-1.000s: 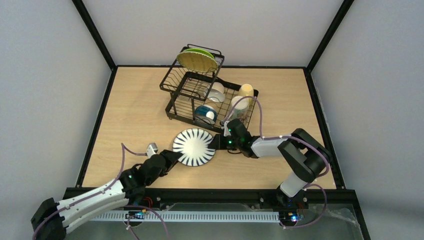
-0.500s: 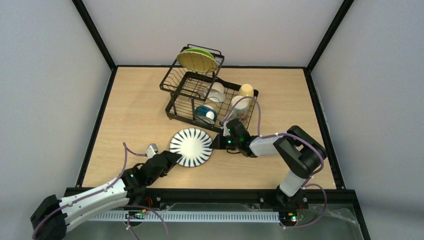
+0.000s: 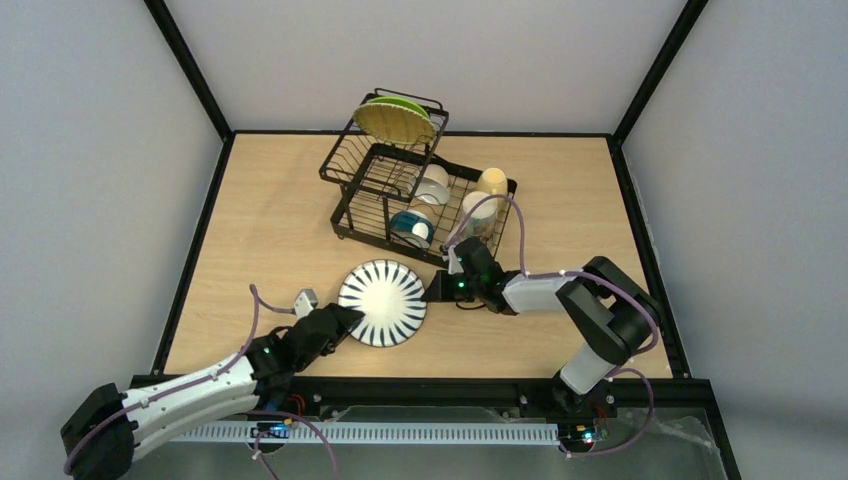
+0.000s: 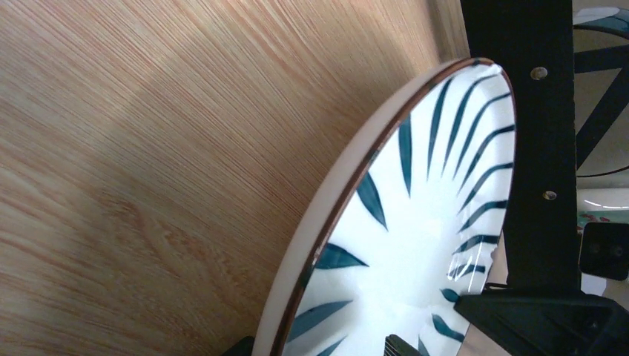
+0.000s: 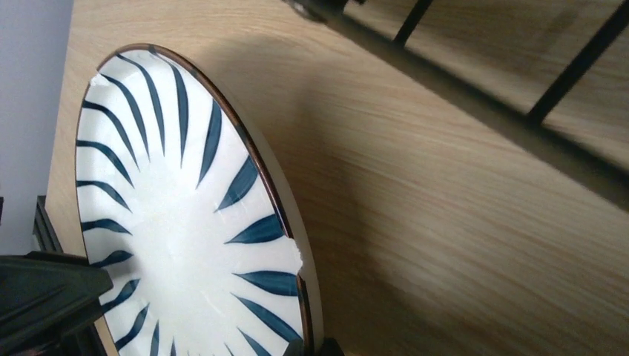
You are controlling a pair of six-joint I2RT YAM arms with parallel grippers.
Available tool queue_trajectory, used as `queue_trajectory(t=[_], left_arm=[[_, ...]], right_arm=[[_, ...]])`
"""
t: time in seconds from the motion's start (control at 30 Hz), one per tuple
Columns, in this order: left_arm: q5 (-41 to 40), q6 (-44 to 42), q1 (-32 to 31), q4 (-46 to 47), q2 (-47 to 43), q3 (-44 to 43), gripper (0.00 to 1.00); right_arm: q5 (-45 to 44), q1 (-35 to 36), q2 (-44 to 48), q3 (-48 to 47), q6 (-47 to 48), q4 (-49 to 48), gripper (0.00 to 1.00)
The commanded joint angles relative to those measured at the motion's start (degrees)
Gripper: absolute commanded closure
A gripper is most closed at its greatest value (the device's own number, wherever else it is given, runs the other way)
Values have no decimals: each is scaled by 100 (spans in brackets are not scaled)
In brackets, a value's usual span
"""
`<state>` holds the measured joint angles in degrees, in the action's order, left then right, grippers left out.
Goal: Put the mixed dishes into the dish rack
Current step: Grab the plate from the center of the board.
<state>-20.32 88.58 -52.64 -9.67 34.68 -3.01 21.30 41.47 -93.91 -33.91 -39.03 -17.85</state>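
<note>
The right end effector (image 3: pixel 433 289) is clenching the right rim of the striped plate (image 3: pixel 382 302), which is lying on the desk (image 3: pixel 270 230) just before the rack (image 3: pixel 400 190). The left end effector (image 3: pixel 347 319) is gaping wide at its near-left rim.

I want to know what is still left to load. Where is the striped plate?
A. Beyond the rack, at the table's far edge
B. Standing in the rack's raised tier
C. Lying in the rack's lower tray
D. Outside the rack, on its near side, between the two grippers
D: the striped plate sits outside the dish rack, nearer the arms, with the left gripper at one rim and the right gripper at the opposite rim.
</note>
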Motion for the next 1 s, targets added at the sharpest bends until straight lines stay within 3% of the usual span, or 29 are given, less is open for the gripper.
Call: queue_trajectory(t=[0.0,0.2,0.43,0.57,0.67,0.8,0.97], left_arm=[[-350,-15,26,-405,162,854,1],[-380,-276,26,256,459,812,1],[-205,-1781,26,1382,1223,157,1],[90,-2340,26,1573,1945,-325,3],[251,-2590,26,1683,2229,-555,13],[299,-2766,26,1652,2097,-648,47],[114,-2701,26,1172,1593,-624,75]], right_arm=[[781,112,360,-97,110,411,100],[1204,115,401,-309,149,740,100],[1339,111,236,-568,270,958,100],[1322,115,165,-660,308,1031,100],[1262,113,159,-656,332,1094,100],[1212,115,171,-637,369,1151,100],[1175,115,206,-634,378,1161,100]])
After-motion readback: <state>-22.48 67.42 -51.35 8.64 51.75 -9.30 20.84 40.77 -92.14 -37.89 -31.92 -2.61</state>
